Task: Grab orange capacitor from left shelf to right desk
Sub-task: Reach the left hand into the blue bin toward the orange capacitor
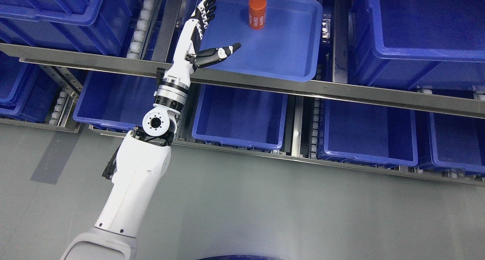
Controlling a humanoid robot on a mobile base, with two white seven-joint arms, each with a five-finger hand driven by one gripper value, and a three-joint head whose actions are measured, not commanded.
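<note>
White upper arm fills the near foreground, rising from the lower left to the left hand [206, 36], which hovers with fingers spread and thumb out, grasping nothing. Well right of it, the orange capacitor [257, 12] stands upright in a shallow blue tray [273, 63] on the shelf [341, 91]. It looks like a rigid, smooth, probably light cylinder; a wrap around its mid-body should hold best.
</note>
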